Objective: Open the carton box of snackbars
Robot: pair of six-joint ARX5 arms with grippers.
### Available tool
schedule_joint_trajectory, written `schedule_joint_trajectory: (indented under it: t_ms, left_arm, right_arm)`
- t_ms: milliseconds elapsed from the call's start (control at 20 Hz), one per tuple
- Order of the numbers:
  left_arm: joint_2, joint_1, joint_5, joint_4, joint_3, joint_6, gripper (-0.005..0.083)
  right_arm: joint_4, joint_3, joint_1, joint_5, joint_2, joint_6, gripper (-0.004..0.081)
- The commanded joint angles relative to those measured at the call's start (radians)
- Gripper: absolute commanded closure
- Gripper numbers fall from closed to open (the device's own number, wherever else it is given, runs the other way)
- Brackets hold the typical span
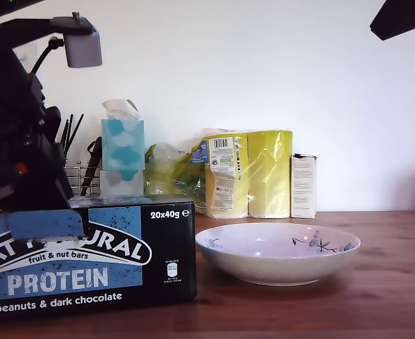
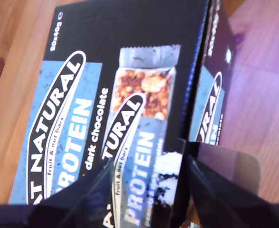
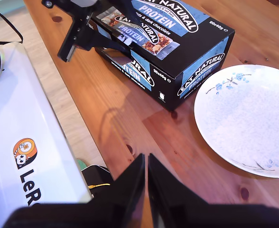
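The large black cardboard carton box (image 1: 87, 258) with its blue panel and white "EAT NATURAL PROTEIN" lettering lies closed on the brown wooden tabletop (image 1: 377, 296), near the tabletop's front edge at the exterior view's left; its lid is flat and shut. My first gripper (image 2: 146, 178) hangs over the box's top face with its dark jaws spread apart, one finger above the printed top and the other at the box's long edge, gripping nothing that I can see. My second gripper (image 3: 145, 183) sits well apart from the box, above bare wood, its two black fingers pressed almost together and empty. Just beside the box stands a shallow white ceramic bowl (image 1: 278, 251) with blue flower sprigs. Along the tabletop's far edge stand a blue-and-white tissue box (image 1: 123, 155), yellow wrapped paper rolls (image 1: 253, 173) and a small white box (image 1: 303, 186).
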Motion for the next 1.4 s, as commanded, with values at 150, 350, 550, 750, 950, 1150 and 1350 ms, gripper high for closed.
schedule_joint_trajectory:
  t_ms: [150,350,550,750,950,1150,1350]
  left_arm:
    - [0.016,0.003,-0.062,0.039,-0.006,0.039,0.0346]
    - [0.015,0.003,-0.102,0.061,-0.002,0.101,0.0346]
    - [0.015,0.002,-0.127,0.064,0.014,0.132,0.0346]
    - [0.015,0.003,-0.162,0.078,0.055,0.209,0.0346]
    - [0.014,0.003,-0.170,0.077,0.126,0.243,0.0346]
    - [0.014,0.004,-0.218,0.074,0.203,0.333,0.0346]
    - [0.014,0.047,-0.237,0.061,0.277,0.349,0.0346]
  right_arm:
    - [0.005,0.003,0.005,-0.008,-0.002,-0.002,0.0783]
    - [0.008,0.003,0.005,-0.008,-0.002,-0.002,0.0783]
    - [0.013,0.003,0.005,-0.008,-0.002,-0.002,0.0783]
    - [0.015,0.003,0.005,-0.008,-0.002,-0.003,0.0783]
    - [0.015,0.003,0.005,-0.008,-0.002,-0.003,0.0783]
    - [0.015,0.003,0.005,-0.015,-0.002,-0.003,0.0783]
    - [0.011,0.003,0.005,-0.027,-0.002,-0.003,0.0783]
